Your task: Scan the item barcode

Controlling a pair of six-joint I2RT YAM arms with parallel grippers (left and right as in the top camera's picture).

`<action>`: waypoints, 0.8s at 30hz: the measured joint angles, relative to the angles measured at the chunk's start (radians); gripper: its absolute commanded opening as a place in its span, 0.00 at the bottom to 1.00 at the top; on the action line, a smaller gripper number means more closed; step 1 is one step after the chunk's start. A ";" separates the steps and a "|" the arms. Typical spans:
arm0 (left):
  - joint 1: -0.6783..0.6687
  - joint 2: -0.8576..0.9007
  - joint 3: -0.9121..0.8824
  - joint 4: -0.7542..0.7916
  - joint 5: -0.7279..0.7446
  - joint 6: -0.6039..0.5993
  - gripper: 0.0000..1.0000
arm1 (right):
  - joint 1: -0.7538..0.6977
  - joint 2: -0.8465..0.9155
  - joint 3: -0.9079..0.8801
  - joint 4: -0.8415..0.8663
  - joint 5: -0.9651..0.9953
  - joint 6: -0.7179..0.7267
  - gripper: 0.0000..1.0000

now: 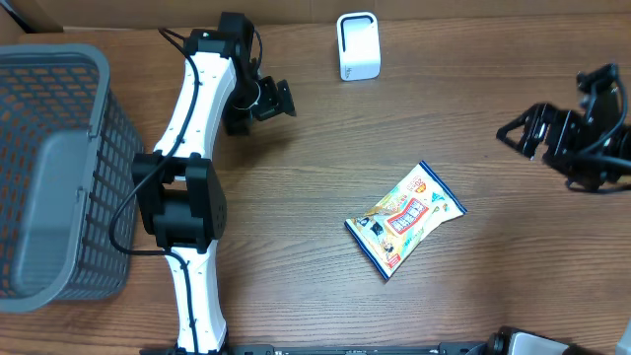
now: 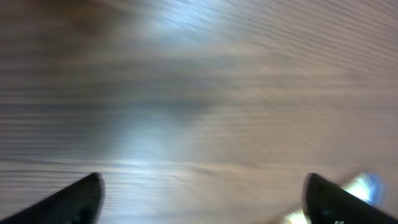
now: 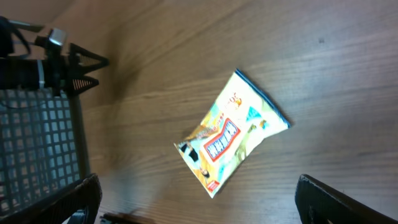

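Observation:
The item, a colourful snack bag, lies flat on the wooden table right of centre, printed front up; its barcode is hidden. In the right wrist view the snack bag lies ahead of my right gripper, which is open and empty. From overhead that right gripper hovers at the table's right side, up and right of the bag. My left gripper is open at the back left, far from the bag. The left wrist view is motion-blurred: the left gripper shows only bare wood between its fingers.
A white scanner stands at the back centre of the table. A grey mesh basket fills the left side and also appears as the basket in the right wrist view. The left arm stretches along beside it.

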 measured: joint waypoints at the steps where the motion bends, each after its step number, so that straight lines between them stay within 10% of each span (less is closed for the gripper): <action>1: 0.000 0.000 0.000 -0.009 0.044 0.017 0.84 | 0.000 -0.010 -0.024 0.005 0.003 0.000 1.00; 8: -0.071 0.000 0.000 -0.217 0.279 0.148 0.89 | 0.000 -0.023 -0.121 0.068 0.006 0.000 1.00; 24: -0.466 0.000 -0.100 -0.238 0.180 0.172 0.81 | 0.000 -0.023 -0.130 0.090 0.006 0.000 1.00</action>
